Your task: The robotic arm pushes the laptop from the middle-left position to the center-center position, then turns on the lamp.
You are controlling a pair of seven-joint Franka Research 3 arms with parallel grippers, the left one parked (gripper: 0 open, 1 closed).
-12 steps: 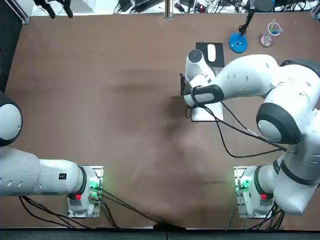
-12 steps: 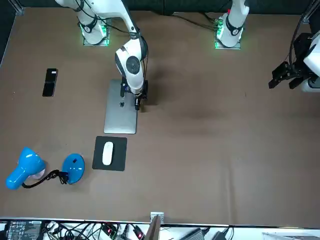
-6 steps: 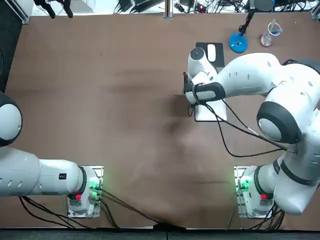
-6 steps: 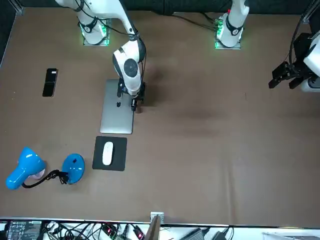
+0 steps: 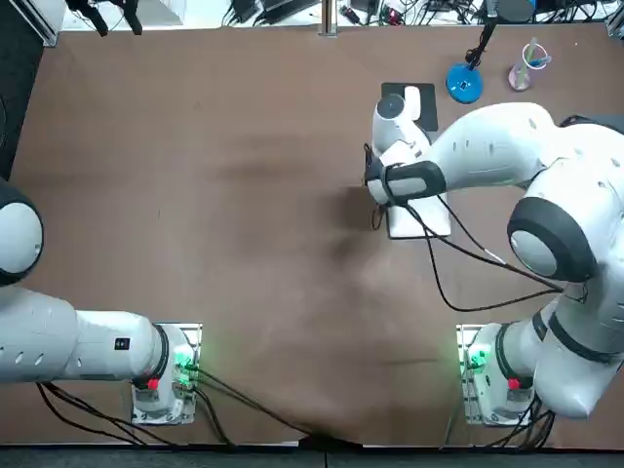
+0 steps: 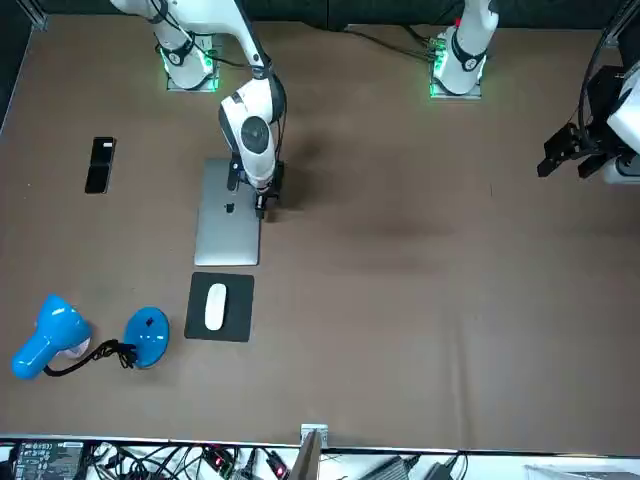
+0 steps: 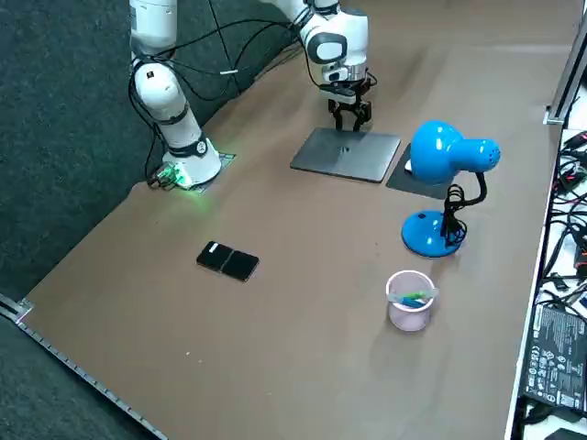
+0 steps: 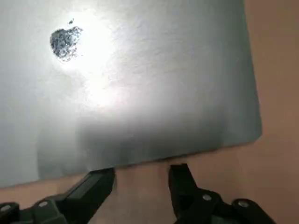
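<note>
Now, laptop (image 6: 228,225): is lying closed, off-centre, near the mouse pad (image 6: 240,325).
Right gripper (image 8: 142,175): fingers are standing slightly parted, gripping nothing, tips at the laptop's edge.
Remaining: push seemingly unfinished; lamp (image 7: 445,170) is standing untouched.
Wrist view: is showing the tips, which the arm is hiding overhead.

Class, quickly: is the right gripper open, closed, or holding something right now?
Right gripper: open, holding nothing, fingertips at the laptop's edge.
</note>
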